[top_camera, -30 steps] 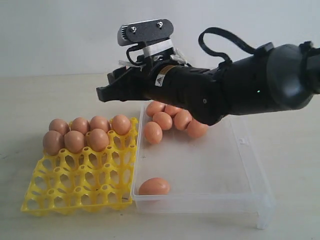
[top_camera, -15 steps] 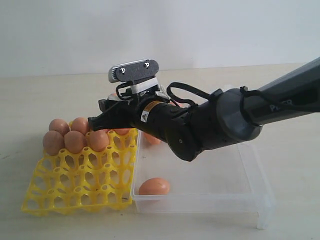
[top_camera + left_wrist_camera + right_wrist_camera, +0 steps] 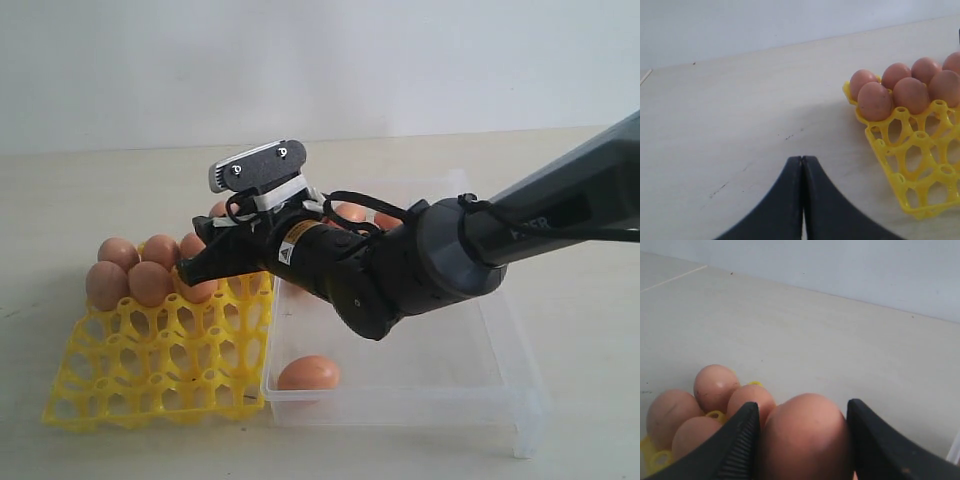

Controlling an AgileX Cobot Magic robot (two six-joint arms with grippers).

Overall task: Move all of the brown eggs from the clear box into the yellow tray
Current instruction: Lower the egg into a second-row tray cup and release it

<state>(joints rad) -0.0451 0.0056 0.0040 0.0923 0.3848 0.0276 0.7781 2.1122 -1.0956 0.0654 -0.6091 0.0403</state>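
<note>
My right gripper reaches across to the yellow tray and hangs low over its right side. In the right wrist view this gripper is shut on a brown egg, with both pads against its sides. Several brown eggs fill cups at the tray's far end. The clear box holds one egg near its front wall and more eggs at the back, partly hidden by the arm. My left gripper is shut on nothing, over bare table beside the tray.
The tray and box stand side by side on a pale wooden table, with a white wall behind. The tray's front rows are open cups. My right arm lies across the back half of the box.
The right arm has come down and to the left, from above the box's far corner to low over the tray's right side. The eggs in the tray have stayed put.
</note>
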